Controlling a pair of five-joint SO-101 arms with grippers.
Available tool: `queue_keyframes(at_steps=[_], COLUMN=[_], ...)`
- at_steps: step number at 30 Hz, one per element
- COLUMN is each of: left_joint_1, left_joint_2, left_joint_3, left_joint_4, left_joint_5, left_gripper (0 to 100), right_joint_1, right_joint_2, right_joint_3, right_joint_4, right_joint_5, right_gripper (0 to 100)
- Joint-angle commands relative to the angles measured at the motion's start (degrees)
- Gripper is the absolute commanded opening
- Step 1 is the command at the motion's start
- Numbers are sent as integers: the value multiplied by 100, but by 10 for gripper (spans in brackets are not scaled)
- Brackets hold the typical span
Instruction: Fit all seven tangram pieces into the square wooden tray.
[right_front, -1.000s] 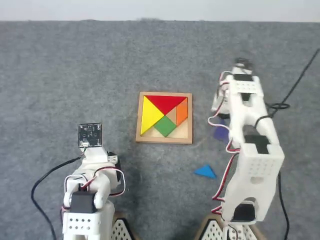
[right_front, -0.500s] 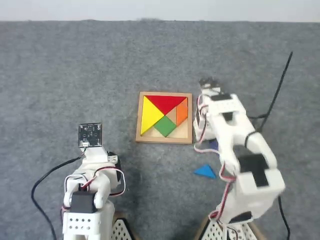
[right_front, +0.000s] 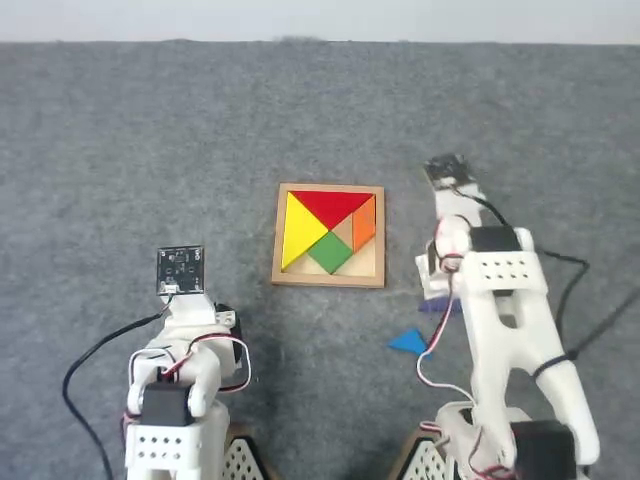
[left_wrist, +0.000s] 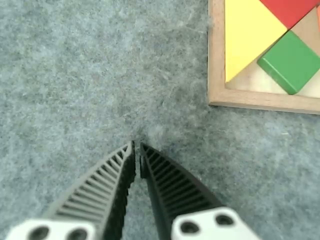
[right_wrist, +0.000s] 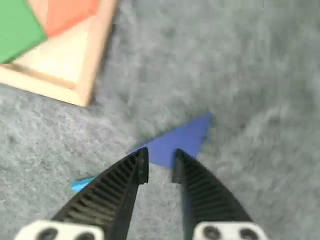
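Hovering low over the grey carpet (right_front: 150, 130), the right gripper (right_wrist: 159, 163) has its jaws only narrowly parted, nothing held between them. Its fingertips sit right at the near edge of the dark blue piece (right_wrist: 180, 137), which lies flat on the carpet. That piece is outside the square wooden tray (right_front: 278, 240), near the tray's corner on the right arm's side. Just beyond it, nearer the arms' bases, the light blue triangle (right_front: 410, 343) also lies loose on the carpet, apart from the tray.

Inside the tray, five pieces are seated. The red triangle (right_front: 328, 206) runs along the far edge, and the yellow triangle (right_front: 299, 240) fills the side towards the left arm. The green square (right_front: 330, 252) stands on its point in the middle, and the orange piece (right_front: 364, 222) lies against the side nearest the right arm. Bare wood shows along the tray's near edge, and a small wood-coloured triangle sits between the green and the orange.

Over on the other side, the left gripper (left_wrist: 137, 149) sits with its jaws all but closed, tips nearly touching and holding nothing. It points at bare carpet a little short of the tray's near corner. In the high view the left arm is folded back close to its base, well apart from the tray.
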Motion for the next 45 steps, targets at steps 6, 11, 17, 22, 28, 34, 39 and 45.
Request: queue_keyframes(at_steps=[6,11,17,22,28,34,39,45], left_joint_1=[-35,-35,-35,-35,-35,-35,-35,-35], left_joint_2=[-114,-114,-114,-114,-114,-114,-114,-114], left_joint_3=[-75,-75,-75,-75,-75,-75,-75,-75], left_joint_4=[26,26,26,26,26,26,26,26], left_joint_5=[-88,-88,-88,-88,-88,-88,-88,-88], left_gripper=[14,14,14,14,14,14,14,14], right_joint_1=[374,338,391,391,919,593,435,470], right_joint_2=[980,1982,2738,2800,2202,1103,1402,2299], right_joint_3=[62,-448,-1081,-1090,-1090,-501,-598,-1231], right_joint_4=[-840,-919,-505,-470,-497,-514,-629,-585], right_joint_5=[-1213,-1653,-1618,-1609,-1688,-2330,-3121,-3015], right_gripper=[145,145,145,195,203,188,191,191])
